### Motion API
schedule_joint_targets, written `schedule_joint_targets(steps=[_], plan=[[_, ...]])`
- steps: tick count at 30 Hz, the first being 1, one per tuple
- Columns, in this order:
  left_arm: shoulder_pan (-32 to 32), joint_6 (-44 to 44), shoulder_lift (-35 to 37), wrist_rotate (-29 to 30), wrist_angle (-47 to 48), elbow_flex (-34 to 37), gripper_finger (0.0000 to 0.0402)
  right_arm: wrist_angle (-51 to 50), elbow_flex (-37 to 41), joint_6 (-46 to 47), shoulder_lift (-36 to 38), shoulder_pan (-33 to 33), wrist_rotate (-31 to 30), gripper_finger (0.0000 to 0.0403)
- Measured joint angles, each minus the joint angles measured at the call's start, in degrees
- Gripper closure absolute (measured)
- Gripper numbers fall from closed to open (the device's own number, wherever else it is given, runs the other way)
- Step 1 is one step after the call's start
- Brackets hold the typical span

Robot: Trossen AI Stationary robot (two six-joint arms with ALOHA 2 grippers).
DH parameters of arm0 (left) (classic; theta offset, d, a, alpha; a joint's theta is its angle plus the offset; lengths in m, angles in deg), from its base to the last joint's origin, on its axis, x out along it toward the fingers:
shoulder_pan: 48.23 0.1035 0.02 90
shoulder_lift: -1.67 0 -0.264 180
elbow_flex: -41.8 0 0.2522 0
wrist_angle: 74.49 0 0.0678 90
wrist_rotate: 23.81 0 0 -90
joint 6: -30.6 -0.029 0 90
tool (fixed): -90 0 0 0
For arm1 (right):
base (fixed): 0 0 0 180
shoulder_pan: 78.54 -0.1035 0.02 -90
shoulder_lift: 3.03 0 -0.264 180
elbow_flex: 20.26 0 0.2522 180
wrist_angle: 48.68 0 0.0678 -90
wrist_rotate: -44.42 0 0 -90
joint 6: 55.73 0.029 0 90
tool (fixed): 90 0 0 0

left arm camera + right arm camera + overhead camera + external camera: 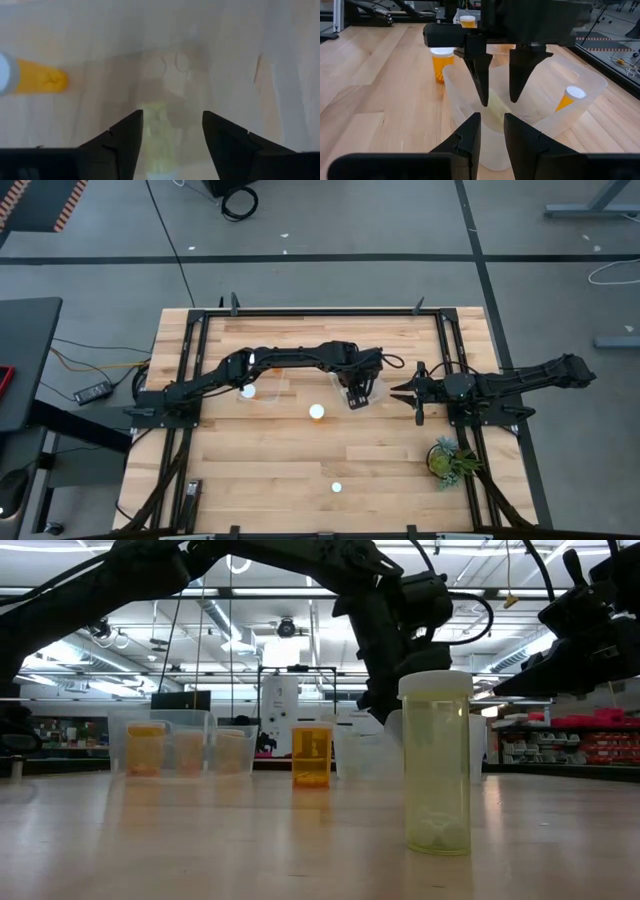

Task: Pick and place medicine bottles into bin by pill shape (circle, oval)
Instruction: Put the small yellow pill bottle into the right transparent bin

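Observation:
My left gripper [357,394] is open and points down into a clear bin [590,82] at the table's middle. Its fingertips [484,95] stand just above a pale yellow-green bottle [496,109], which lies on the bin floor and also shows between the fingers in the left wrist view [159,135]. An orange bottle with a white cap [568,98] lies in the same bin. My right gripper [398,390] is open and empty, level, just right of the bin. Two capped bottles [316,412] [336,487] stand on the table.
A second clear bin [262,392] holding a white-capped bottle [248,391] sits under the left arm. An orange bottle [441,62] stands left of the middle bin. A small green plant [450,460] stands at the near right. Black frame rails run along the table's sides.

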Motion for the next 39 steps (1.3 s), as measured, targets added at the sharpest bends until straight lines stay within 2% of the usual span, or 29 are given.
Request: schedule_joint_targets(steps=[4, 8, 15, 33, 39], plan=[[0.02, 1.25, 0.0, -0.26, 1.83, 0.0, 0.0196, 0.0, 0.02, 0.0, 0.0, 0.02, 0.0, 0.0311], [-0.09, -0.94, -0.85, 2.34, 1.73, -0.03, 0.018, 0.0, 0.0, 0.0, 0.0, 0.0, 0.0, 0.0311], [0.03, -1.55, -1.51, 2.7, 2.37, 0.01, 0.0166, 0.0, 0.0, 0.0, 0.0, 0.01, 0.0, 0.0311], [0.81, -2.12, -2.03, 1.16, 3.36, 0.0, 0.0238, 0.0, 0.0, 0.0, -0.01, 0.0, 0.0, 0.0311], [0.81, -1.75, -2.03, 1.18, 3.33, 0.0, 0.0237, 0.0, 0.0, 0.0, 0.0, 0.0, 0.0, 0.0311]])
